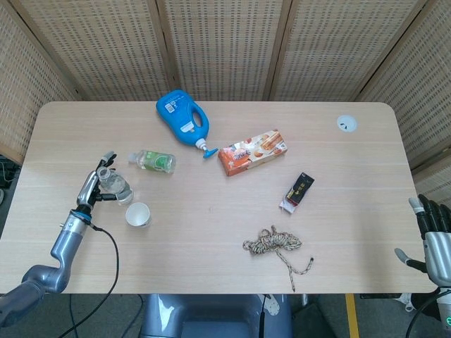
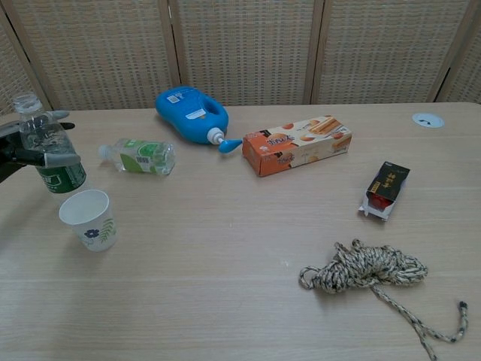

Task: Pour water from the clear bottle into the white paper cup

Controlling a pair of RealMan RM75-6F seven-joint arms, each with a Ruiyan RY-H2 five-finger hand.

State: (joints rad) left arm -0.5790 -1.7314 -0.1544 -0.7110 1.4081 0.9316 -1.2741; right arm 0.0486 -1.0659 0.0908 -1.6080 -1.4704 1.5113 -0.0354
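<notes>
Standing on the table (image 2: 248,248) at its left edge: bottle (image 2: 50,150), the left hand (image 1: 90,189) open around it, just behind the cup (image 2: 90,219). Uncapped, near upright, no water pouring yet. Next, by the look of it: hand drawn back, bottle left standing. Right hand (image 1: 437,239) idle at the far side, fingers spread, empty.

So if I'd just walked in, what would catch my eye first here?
Probably the big blue jug lying on its side at the back of the table, with the orange snack box just right of it. Then the robot's left hand at the left edge, open around a clear bottle standing beside the white paper cup.
</notes>
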